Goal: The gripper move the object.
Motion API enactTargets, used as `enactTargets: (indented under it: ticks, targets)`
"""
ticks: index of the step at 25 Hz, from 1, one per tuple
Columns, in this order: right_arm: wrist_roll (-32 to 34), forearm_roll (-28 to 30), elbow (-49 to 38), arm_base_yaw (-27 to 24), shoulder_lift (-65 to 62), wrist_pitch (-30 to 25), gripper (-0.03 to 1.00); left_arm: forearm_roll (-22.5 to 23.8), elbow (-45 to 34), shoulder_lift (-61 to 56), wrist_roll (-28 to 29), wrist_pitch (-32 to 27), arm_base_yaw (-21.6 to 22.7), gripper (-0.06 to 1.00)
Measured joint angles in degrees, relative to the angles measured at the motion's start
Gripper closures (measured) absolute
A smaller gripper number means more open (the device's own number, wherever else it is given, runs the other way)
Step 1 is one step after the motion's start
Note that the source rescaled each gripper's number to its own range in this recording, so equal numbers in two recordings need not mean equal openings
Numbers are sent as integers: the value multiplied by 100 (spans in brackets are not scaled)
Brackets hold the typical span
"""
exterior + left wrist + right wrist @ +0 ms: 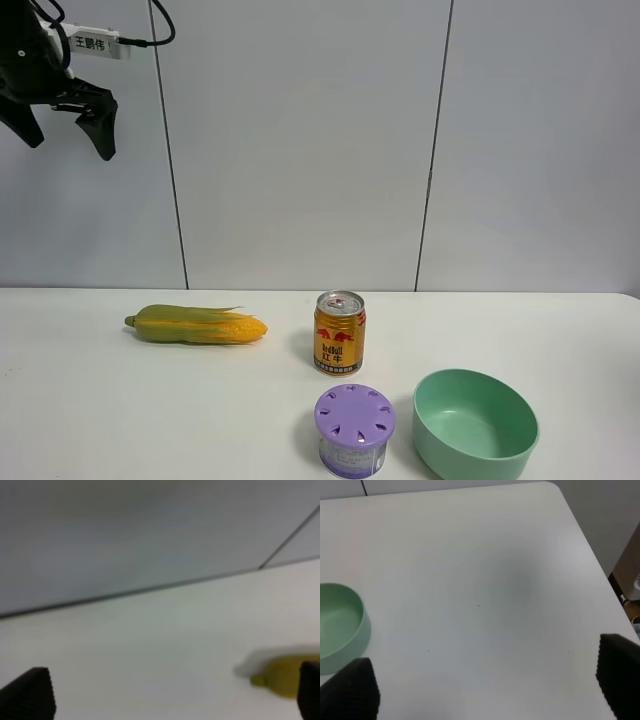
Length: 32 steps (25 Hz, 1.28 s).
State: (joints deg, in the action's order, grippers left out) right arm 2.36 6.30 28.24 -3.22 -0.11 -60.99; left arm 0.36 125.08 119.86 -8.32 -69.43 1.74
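Observation:
The mint-green bowl stands upright and empty on the white table at the front right. It also shows in the right wrist view, off to one side of the fingers and apart from them. My left gripper hangs high at the upper left, open and empty, far from the bowl. In the left wrist view the left gripper shows two fingertips spread wide over the table. My right gripper is open and empty above bare table. It is out of the exterior high view.
A gold can stands mid-table. A purple-lidded container sits just left of the bowl. A corn cob lies to the left, blurred in the left wrist view. The table's right edge and rounded corner lie beyond the right gripper.

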Motion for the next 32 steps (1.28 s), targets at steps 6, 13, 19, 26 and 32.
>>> enactTargets:
  ticks: [6,13,19,26,32]
  targets:
    - [0,0,0,0,0,0,-3,258,-2411,-1359,0,330,30,-5]
    - [0,0,0,0,0,0,-3,273,-5586,-3738,0,1712,684,-5]
    - [0,0,0,0,0,0,-3,160,-7570,-6124,180,2361,1551,-5]
    - [0,0,0,0,0,0,-3,-206,-8472,-8743,239,1866,2155,-5]
    - [0,0,0,0,0,0,-3,-948,-8514,-9490,239,1305,1689,-5]
